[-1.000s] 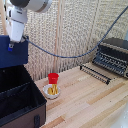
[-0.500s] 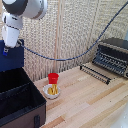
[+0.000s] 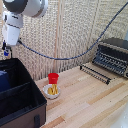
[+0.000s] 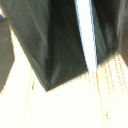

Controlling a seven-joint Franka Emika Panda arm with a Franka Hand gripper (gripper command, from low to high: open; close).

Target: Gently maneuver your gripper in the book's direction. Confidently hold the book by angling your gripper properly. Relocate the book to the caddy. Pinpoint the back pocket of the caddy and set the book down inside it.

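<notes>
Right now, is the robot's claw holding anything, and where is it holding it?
It cannot be told. The gripper sits at the exterior view's left edge above the caddy, mostly cut off. The book appears inside the caddy.

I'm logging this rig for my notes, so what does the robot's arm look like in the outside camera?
The arm is white with rounded, glossy segments and a grey joint near the top. A boxy white wrist hangs below it. A dark cable trails from the arm toward the exterior view's right. The gripper is mostly cut off at the edge, showing a bit of blue.

The large black fabric caddy (image 3: 20, 100) sits at the exterior view's left, the black toaster oven (image 3: 112, 56) far right, the red cup (image 3: 53, 78) between.
</notes>
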